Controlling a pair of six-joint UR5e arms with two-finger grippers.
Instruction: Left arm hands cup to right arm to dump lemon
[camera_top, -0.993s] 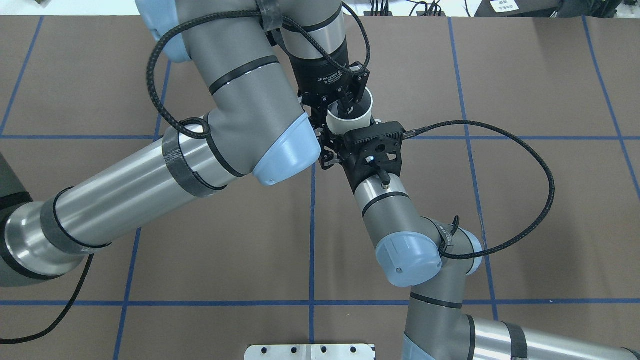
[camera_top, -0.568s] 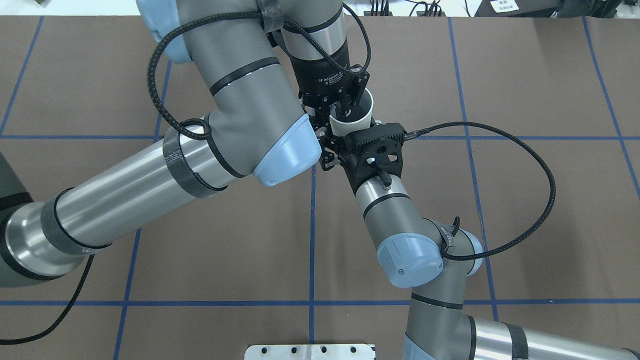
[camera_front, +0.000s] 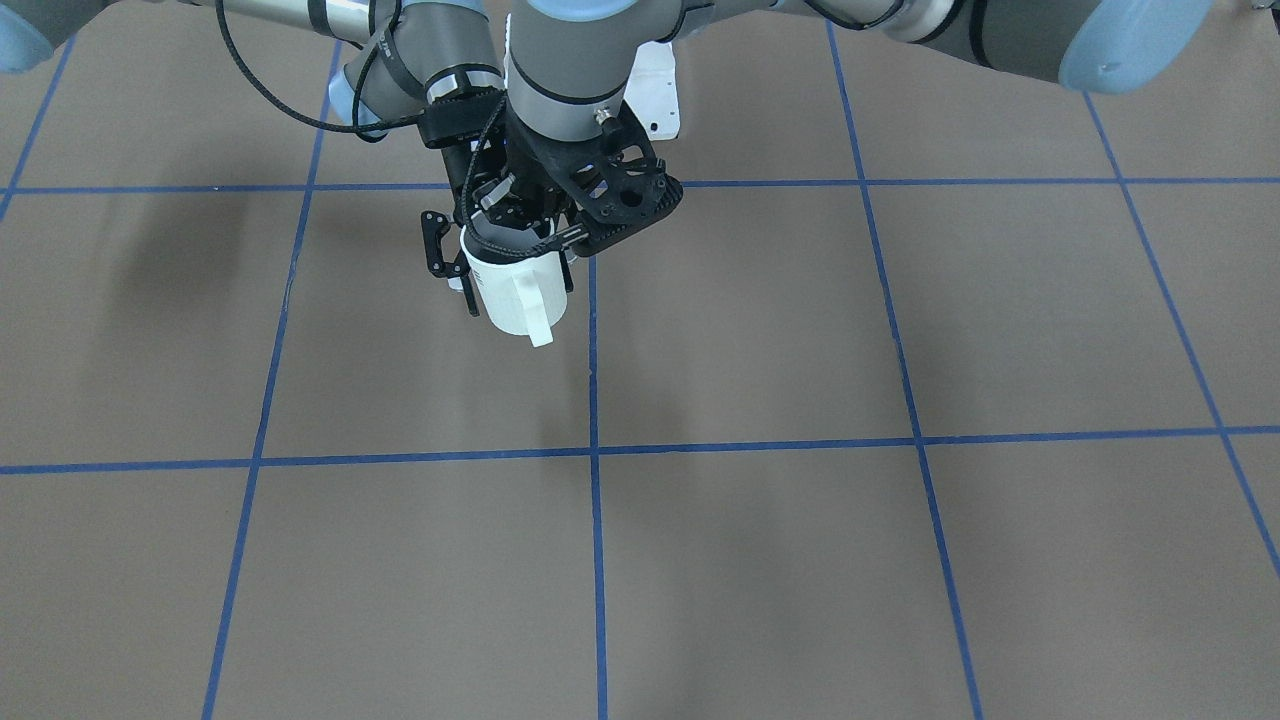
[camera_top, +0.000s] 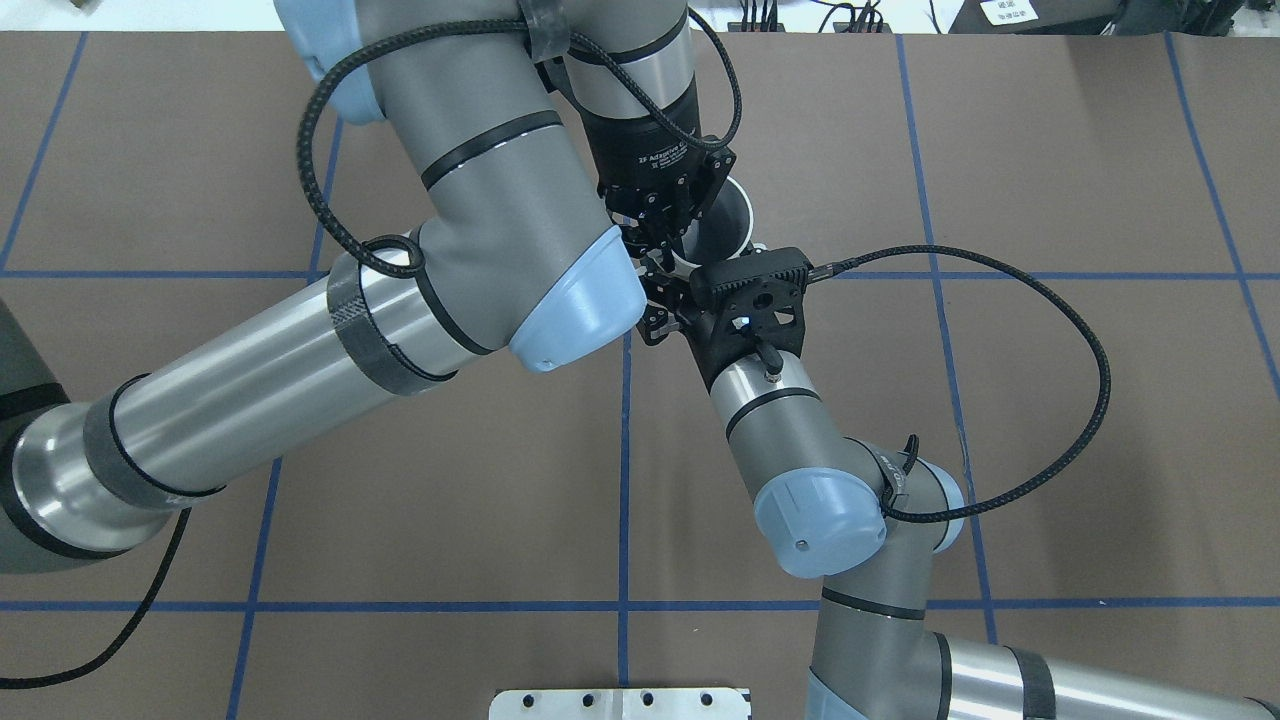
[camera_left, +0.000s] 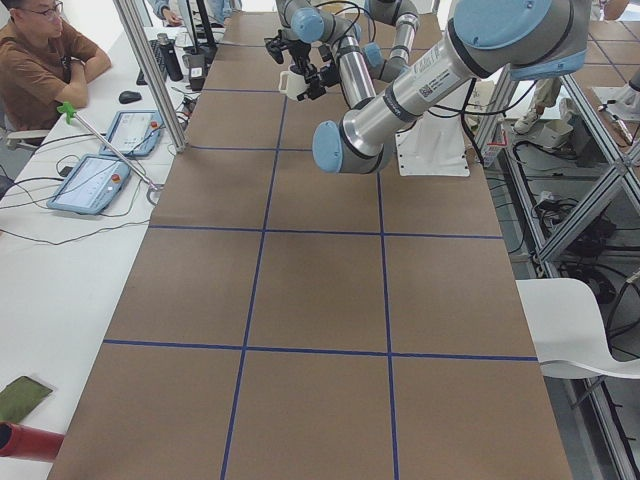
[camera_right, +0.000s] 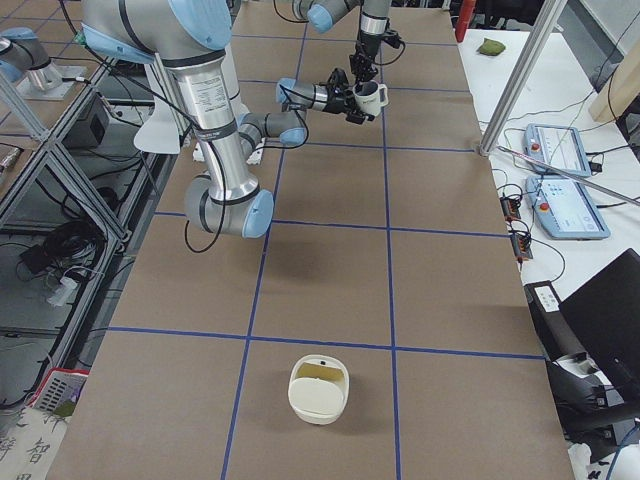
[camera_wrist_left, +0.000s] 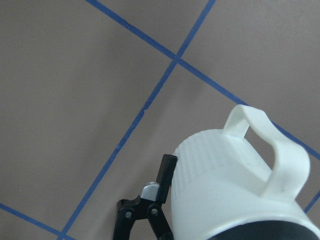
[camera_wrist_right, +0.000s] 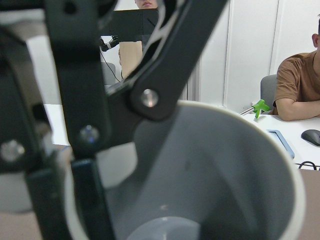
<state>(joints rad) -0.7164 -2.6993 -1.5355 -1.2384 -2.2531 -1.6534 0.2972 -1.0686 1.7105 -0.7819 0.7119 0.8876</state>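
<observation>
The cup hangs in the air over the middle of the table, roughly upright, and the hand-over looks about half done. The left gripper and the right gripper are both at it, but by my reckoning it has just passed from the right one to the left. The lemon I cannot spot anywhere; the right wrist's look into the greyish inside shows no yellow, though part of the inside is hidden. So most of the job is left: the right gripper backing away, the left one keeping the cup, then the tipping out.

Seen from the operators' side, nearest is the squared handle, pointing out towards me. Just above and behind it the left gripper sits on the rim from above, closed on the cup's wall with one finger inside and one outside, and it seems to be what carries the cup. Behind that the right gripper reaches in level from the robot's side, jaws spread wide and straddling the cup's body. One of its fingers lies right at the ribbed wall, touching or just off it, I cannot tell which. I take it as open around the cup, not clamped. Farther back the left arm and the right arm run off to the base. Away at the end of the table on the robot's right, a white container with something yellowish in it stands well apart
</observation>
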